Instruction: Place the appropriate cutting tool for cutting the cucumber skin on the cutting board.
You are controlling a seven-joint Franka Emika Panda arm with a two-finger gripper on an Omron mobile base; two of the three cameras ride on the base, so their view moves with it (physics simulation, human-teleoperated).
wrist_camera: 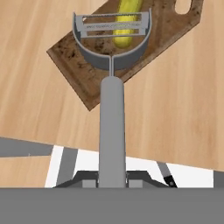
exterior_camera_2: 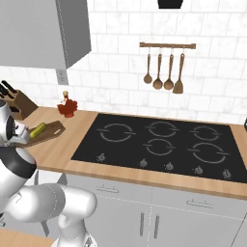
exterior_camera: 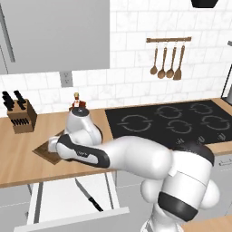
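In the hand view, the peeler [wrist_camera: 112,87] stands in the middle of the frame, its grey handle running up from the bottom edge to the loop head in the upper part. The hand [wrist_camera: 112,178] is clamped on the lower end of this handle, with the dark finger tips [wrist_camera: 87,179] close on both sides. The loop head lies over the near end of the cutting board [wrist_camera: 87,65], and through it the yellow-green cucumber [wrist_camera: 124,26] is seen lying on the board; whether the peeler touches the board I cannot tell. The hole of the board is at the upper right and partly cut off.

The left base view shows an open drawer [exterior_camera: 50,199] at the lower left with a long black-handled knife [exterior_camera: 88,195] inside, and a knife block [exterior_camera: 21,115] on the bench [exterior_camera: 18,154] at the left. Here the white arm covers most of the board, leaving one corner free.

In the right base view, the board and cucumber sit at the left edge, partly behind the arm.
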